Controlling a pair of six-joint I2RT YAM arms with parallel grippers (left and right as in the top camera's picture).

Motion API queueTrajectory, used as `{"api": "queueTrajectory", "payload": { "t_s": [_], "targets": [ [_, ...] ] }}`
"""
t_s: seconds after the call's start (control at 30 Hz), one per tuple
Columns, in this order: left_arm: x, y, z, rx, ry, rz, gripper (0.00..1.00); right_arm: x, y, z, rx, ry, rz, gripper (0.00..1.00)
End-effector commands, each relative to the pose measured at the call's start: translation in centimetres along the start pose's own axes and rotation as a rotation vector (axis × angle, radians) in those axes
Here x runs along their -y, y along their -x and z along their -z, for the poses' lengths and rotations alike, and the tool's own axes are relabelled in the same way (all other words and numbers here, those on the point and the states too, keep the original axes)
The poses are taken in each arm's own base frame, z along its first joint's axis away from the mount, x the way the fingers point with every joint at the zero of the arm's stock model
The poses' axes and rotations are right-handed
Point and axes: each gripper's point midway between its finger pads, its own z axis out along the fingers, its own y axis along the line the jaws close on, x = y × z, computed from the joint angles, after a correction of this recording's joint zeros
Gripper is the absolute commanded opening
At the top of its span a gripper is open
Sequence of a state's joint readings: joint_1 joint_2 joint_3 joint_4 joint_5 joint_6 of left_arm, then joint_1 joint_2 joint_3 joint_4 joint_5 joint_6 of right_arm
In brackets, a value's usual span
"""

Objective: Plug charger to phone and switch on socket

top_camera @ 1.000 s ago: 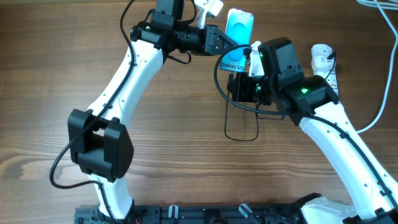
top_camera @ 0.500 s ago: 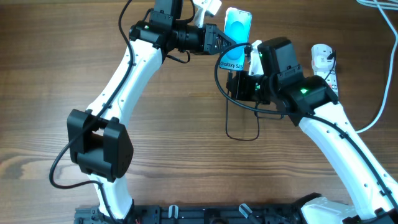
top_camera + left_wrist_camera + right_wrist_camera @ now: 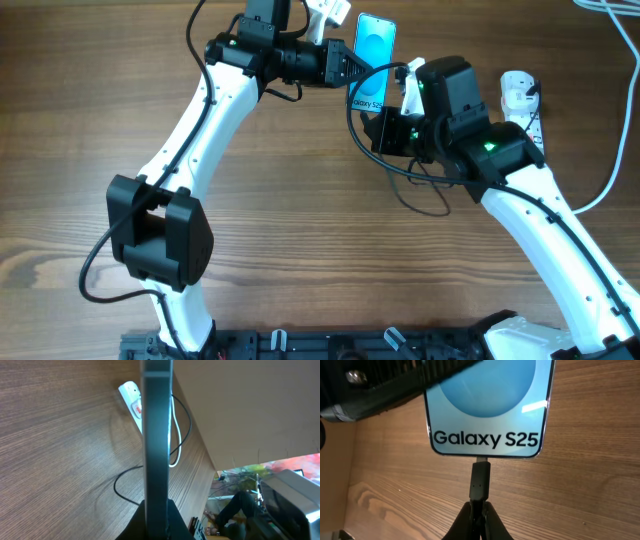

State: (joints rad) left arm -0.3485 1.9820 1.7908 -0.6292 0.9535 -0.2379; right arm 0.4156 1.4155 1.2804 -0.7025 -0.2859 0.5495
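Note:
The phone (image 3: 372,45) is held on edge above the table by my left gripper (image 3: 356,68), which is shut on its side. The left wrist view shows the phone (image 3: 156,435) edge-on between that gripper's (image 3: 156,517) jaws. My right gripper (image 3: 480,510) is shut on the charger's black connector (image 3: 480,480). The connector's tip meets the middle of the bottom edge of the phone (image 3: 487,405), below "Galaxy S25". I cannot tell how deep it sits. The charger cable (image 3: 425,195) loops under my right gripper (image 3: 378,118). The socket (image 3: 520,100) lies at the right.
The socket's white cord (image 3: 612,165) runs down the table's far right. The socket (image 3: 132,402) also shows in the left wrist view, with the black cable (image 3: 122,492) on the wood beside it. The table's back edge lies just behind the phone.
The phone has shifted slightly up and left. My right gripper followed it with the connector. The cable loop on the table has been drawn up and is now smaller.

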Motion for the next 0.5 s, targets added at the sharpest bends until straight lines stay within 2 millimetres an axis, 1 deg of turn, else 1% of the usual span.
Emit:
{"api": "queueTrajectory", "payload": {
  "t_s": [0.0,0.13,0.2,0.3,0.47],
  "targets": [
    [4.1,-2.0,-0.4,-0.081,-0.160,0.009,0.04,1.1,3.2,1.0,0.124,-0.068,-0.001,0.06],
    [3.4,-1.4,-0.2,-0.059,-0.129,0.010,0.04,1.6,1.9,0.9,0.072,-0.087,-0.003,0.05],
    [2.3,-0.4,0.1,-0.020,-0.074,0.085,0.04,1.2,0.7,0.8,0.011,-0.054,0.027,0.04],
    [1.5,0.8,1.0,0.021,-0.062,0.180,0.04,1.5,-0.7,0.9,-0.047,-0.062,0.013,0.04],
    [0.4,1.6,2.3,0.050,-0.052,0.316,0.04,2.4,-2.2,1.1,-0.108,-0.098,-0.006,0.05]
  ]
}}
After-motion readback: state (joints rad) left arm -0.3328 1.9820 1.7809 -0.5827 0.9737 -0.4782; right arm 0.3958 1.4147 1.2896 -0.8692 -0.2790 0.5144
